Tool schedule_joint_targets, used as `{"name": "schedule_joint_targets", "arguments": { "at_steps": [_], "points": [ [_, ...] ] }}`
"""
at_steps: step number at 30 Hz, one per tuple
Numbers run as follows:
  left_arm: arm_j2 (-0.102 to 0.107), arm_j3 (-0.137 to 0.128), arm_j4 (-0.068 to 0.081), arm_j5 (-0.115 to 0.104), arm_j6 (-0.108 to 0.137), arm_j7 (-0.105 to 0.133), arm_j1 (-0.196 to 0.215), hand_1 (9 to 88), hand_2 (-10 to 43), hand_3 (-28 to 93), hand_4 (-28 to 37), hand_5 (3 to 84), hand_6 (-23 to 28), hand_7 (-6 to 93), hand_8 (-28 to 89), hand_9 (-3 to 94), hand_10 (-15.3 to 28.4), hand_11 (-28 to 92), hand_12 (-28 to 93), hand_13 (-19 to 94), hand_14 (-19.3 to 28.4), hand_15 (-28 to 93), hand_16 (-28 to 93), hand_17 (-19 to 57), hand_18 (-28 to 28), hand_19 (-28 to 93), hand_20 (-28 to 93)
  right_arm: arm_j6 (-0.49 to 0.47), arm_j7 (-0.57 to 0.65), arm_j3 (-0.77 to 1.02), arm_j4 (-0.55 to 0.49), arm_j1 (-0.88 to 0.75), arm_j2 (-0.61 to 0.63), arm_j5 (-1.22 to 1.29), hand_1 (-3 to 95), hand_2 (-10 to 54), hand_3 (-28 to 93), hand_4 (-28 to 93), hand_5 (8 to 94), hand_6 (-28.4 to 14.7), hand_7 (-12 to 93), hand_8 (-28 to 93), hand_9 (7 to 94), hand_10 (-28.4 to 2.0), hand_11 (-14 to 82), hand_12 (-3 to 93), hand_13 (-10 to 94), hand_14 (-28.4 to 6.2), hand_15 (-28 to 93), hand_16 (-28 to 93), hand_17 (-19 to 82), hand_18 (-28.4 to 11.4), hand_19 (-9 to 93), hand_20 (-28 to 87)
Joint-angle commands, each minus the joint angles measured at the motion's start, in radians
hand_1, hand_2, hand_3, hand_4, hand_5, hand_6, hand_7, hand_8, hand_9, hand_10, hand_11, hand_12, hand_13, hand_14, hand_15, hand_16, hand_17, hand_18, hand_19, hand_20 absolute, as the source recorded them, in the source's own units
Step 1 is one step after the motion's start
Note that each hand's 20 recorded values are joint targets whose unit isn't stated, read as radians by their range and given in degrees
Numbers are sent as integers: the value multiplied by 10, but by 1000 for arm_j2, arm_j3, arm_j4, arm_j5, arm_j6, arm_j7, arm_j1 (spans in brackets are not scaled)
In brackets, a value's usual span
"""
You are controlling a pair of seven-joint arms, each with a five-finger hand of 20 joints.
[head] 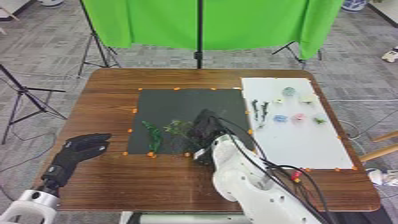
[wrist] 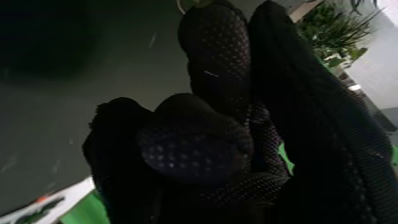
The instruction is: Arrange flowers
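Landmark: black sheet (head: 169,102). Left of sheet, left hand (head: 80,148): hung with fingers straight. On sheet's left part, green stem (head: 154,136): lay lengthwise, presumably placed. Mid-sheet, leafy sprig (head: 175,129): lay beside right hand (head: 209,126); could not be told whether clasped. Right of sheet, on white paper (head: 306,145), dark stems (head: 260,111), blue bloom (head: 280,118), pink bloom (head: 298,118), others: lay unused. Judged early: greenery begun, blooms left to add.

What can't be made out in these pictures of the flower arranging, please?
Head view: whatever lies under the right hand, covered by it.
Right wrist view: the greenery's full shape, cut off by that hand and the edge.
Head view: the pink flower's petals, too small.
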Motion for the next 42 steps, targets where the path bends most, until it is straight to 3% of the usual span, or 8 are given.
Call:
{"name": "schedule_joint_targets", "arguments": {
  "at_steps": [1,17,22,27,32,42],
  "points": [
    [-10,-3,0,5,-15,-13,14,316,-95,691,-185,502,35,168,-64,490,130,196,146,401,178,181,25,93,142,105,232,6,-2,-20,-1,22,-12,51,574,-95,520,-111,834,-32,265,195,937,-118,338,223,937,-3,616,216,725,-89,932,460],
    [-9,-1,0,6,-16,-14,11,316,-95,701,-200,499,35,177,-71,491,129,198,145,402,177,175,28,94,140,95,232,20,-28,-27,5,26,-9,34,504,-95,539,-115,822,-39,248,171,937,-120,310,224,937,-7,591,213,722,-81,932,401],
    [-8,-3,-1,6,-18,-16,14,315,-95,702,-198,498,33,178,-70,490,128,196,144,402,177,174,28,93,140,94,232,55,-106,-33,11,24,0,39,477,-93,557,-122,799,-36,248,148,929,-120,278,231,937,-8,576,228,708,-90,932,422],
    [-6,0,1,6,-21,-18,9,316,-95,702,-198,497,32,179,-70,489,128,196,144,402,177,172,29,93,140,92,232,54,-133,-31,19,21,2,77,390,-10,583,-128,735,-30,240,-70,853,-127,177,200,937,-17,555,266,676,-112,932,486],
    [-8,1,1,6,-22,-20,12,315,-95,705,-200,497,31,181,-72,489,129,194,144,402,176,170,30,93,140,91,232,22,-152,-22,29,15,1,111,364,35,563,-125,683,-27,226,-83,782,-146,123,166,937,-24,538,280,652,-123,932,496],
    [-5,0,2,5,-29,-25,7,311,-95,705,-203,496,32,179,-73,490,130,194,145,403,176,171,32,93,140,90,233,-17,-154,-20,46,9,9,75,312,70,574,-129,621,-35,180,-71,698,-144,92,131,937,-36,493,306,624,-139,932,464]
  ]
}}
